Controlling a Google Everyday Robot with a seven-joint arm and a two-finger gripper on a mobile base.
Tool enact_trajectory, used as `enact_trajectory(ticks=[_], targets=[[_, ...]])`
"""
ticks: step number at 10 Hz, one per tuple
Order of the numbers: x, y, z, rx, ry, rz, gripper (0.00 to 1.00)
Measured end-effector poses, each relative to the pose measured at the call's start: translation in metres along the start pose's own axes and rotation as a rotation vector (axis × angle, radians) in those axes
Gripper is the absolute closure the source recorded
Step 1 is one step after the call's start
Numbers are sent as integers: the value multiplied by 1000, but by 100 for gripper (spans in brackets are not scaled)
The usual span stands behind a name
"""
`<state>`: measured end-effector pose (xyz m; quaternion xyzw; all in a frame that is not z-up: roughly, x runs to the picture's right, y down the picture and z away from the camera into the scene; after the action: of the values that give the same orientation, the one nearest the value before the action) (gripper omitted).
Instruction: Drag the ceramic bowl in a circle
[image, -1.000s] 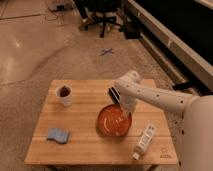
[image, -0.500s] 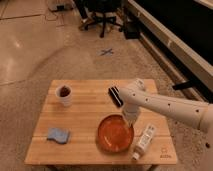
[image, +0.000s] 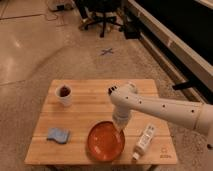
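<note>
The ceramic bowl (image: 104, 143), wide, shallow and orange-red inside, sits near the front edge of the wooden table (image: 90, 111). My gripper (image: 120, 128) points down from the white arm, which reaches in from the right. It sits at the bowl's far right rim, shut on that rim. The wrist hides the fingertips for the most part.
A small white cup (image: 64, 95) with dark contents stands at the back left. A blue sponge (image: 58, 135) lies at the front left. A white bottle (image: 143, 141) lies just right of the bowl. Behind the table there is bare floor and an office chair (image: 104, 11).
The bowl has slid from the table's middle right toward the front and a little left. My gripper has moved with it and stays at its rim.
</note>
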<state>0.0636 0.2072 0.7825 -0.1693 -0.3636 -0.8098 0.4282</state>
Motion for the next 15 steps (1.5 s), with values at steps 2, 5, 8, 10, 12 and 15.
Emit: enact_trajectory(ticks=[2,5,8,10,12,15], targets=[[18,-12,-4,23,33,-30,90],[16,-10,-4,22,29,-26,90],[16,-10,-4,22,27,-27,90],[15,-10,-3,24,26,-26,90],[16,-10,-3,23,26,-27,90],[16,-11,-3,23,26,-27,90]])
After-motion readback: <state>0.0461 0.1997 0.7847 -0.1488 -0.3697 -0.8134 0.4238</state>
